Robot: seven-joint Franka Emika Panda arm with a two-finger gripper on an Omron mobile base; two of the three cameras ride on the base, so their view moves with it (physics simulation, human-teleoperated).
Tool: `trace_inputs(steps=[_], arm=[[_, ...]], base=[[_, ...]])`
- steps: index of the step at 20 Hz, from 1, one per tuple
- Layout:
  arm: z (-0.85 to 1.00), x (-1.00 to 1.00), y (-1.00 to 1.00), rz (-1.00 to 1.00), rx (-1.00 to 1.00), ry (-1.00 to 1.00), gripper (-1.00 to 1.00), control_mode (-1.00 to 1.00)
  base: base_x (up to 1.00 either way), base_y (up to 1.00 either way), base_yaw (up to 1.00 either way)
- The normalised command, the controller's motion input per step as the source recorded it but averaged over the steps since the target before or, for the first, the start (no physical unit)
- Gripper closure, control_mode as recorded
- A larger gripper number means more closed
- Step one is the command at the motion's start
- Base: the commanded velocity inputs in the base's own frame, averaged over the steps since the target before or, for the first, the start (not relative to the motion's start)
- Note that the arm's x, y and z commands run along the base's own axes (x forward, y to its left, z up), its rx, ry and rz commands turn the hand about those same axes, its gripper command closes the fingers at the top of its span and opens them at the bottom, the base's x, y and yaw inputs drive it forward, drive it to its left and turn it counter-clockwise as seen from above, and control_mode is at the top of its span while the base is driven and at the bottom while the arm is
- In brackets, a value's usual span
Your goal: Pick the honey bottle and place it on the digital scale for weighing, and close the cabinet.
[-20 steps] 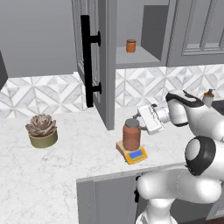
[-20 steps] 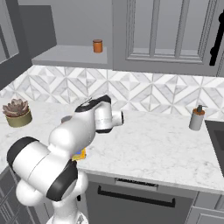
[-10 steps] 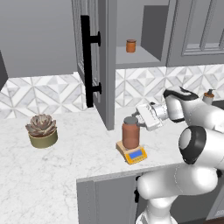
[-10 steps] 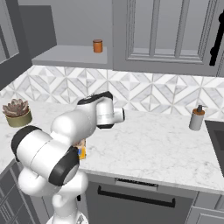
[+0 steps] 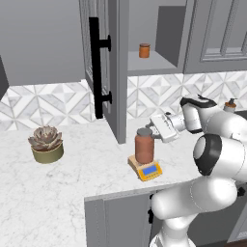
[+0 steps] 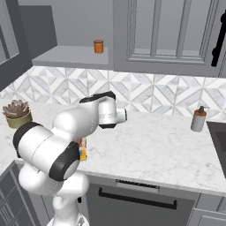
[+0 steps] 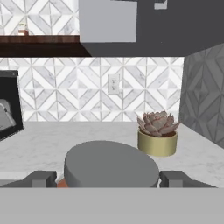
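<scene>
The gripper point(image 5: 155, 126) has let go and backed off, fingers spread either side of the bottle point(image 5: 144, 145), now upright on the scale point(image 5: 145, 168); the cabinet point(image 5: 103, 67) still gapes.

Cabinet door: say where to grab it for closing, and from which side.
Take the black bar handle at mid-length, coming from the left of the open cabinet door. The bar stands off the panel on two mounts, leaving room for the claw fingers.

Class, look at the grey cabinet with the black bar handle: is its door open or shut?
Open. The cabinet door stands swung out from the wall, edge toward the counter, leaving the shelf with the small orange jar exposed.
</scene>
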Motion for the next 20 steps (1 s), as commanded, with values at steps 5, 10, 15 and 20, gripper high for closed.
trace_inputs(steps=[5,10,15,20], arm=[[-0.01,-0.01,0.0,0.0,0.0,-0.01,-1.0,-1.0],[0.0,-0.01,0.0,0.0,0.0,-0.01,-1.0,-1.0],[0.0,-0.07,-0.01,0.0,0.0,-0.05,-1.0,-1.0],[0.0,-0.06,-0.08,0.0,0.01,-0.05,-1.0,-1.0]], base=[[0.0,0.0,0.0],[0.0,0.0,0.0],[0.0,0.0,0.0],[0.0,0.0,0.0]])
